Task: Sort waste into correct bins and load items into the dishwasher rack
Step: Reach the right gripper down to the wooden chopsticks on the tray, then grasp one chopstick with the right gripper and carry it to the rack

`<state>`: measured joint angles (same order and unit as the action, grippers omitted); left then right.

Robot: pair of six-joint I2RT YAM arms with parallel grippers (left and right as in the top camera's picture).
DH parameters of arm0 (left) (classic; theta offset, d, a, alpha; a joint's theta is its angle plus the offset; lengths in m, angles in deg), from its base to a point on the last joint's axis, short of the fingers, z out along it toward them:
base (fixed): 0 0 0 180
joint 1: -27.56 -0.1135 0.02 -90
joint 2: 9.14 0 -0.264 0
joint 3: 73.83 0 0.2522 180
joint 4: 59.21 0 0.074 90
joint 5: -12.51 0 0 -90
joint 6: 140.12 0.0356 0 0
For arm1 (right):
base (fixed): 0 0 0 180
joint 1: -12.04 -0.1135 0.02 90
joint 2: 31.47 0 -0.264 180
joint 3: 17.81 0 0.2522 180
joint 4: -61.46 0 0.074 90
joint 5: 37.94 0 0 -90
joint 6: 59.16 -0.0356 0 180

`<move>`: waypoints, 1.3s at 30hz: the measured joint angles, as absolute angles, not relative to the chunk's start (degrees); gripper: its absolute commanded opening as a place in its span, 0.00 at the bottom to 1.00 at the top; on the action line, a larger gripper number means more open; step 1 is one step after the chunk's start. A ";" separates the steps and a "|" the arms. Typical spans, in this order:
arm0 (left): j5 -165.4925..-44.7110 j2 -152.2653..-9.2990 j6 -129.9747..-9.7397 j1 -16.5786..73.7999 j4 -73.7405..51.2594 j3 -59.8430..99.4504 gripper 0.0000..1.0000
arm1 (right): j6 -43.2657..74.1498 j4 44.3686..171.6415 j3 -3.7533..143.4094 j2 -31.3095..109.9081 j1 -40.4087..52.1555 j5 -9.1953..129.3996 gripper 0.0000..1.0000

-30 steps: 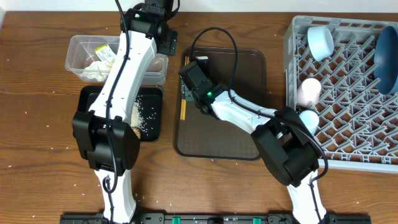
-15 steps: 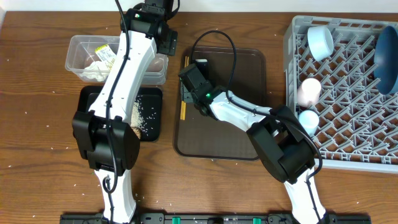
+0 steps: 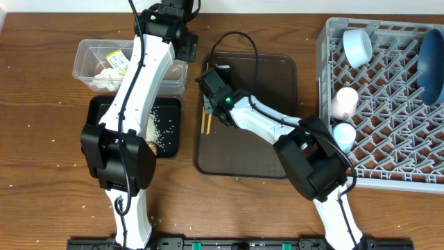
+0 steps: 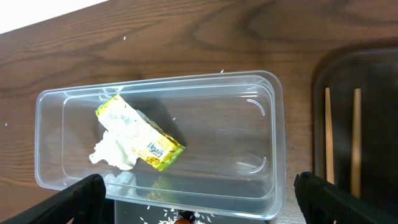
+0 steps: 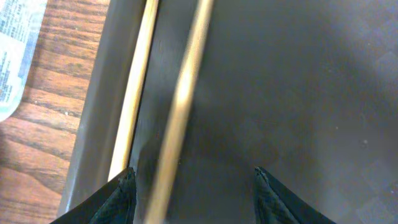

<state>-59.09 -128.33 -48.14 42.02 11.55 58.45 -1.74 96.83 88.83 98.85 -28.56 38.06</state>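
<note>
Right wrist view: the right gripper (image 5: 196, 199) hangs low over the dark brown rectangular plastic serving tray (image 5: 280, 93). Its fingers are released and apart, with one of the two thin wooden chopsticks (image 5: 180, 112) running between them, closer to the left finger. The other stick lies on the sloping rim at the tray's left edge. No finger visibly presses either stick.

From overhead, both sticks lie side by side along that left edge, lengthwise. The large square grey plastic lattice rack (image 3: 374, 167) sits at the bench's right edge. It holds a pink cup (image 3: 343, 102) and a light-blue cup (image 3: 345, 132) near its left edge, a small light-blue bowl (image 3: 357, 45) in its far left corner and a large blue dish (image 3: 430, 66) by its far right edge.

In the left wrist view, the left gripper (image 4: 199, 202) hovers with fingers spread wide, grasping nothing, over the clear plastic rectangular tub (image 4: 261, 106). A yellow-green wrapper (image 4: 140, 134) and crumpled white tissue (image 4: 112, 152) lie in the tub's left half. Loose white rice (image 3: 163, 132) is scattered in the shallow black rectangular tray (image 3: 170, 104), just beside the tub on its near side.
</note>
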 measured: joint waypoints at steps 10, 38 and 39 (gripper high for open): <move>-59.09 -128.33 -48.12 42.02 11.55 58.45 0.98 | 0.10 105.68 99.54 104.25 -29.68 35.85 0.53; -59.09 -128.33 -48.12 42.02 11.55 58.45 0.98 | 7.31 113.46 101.95 103.37 -24.41 49.82 0.01; -59.09 -128.33 -48.12 42.02 11.55 58.45 0.98 | 7.81 113.83 101.92 103.13 -24.13 50.06 0.01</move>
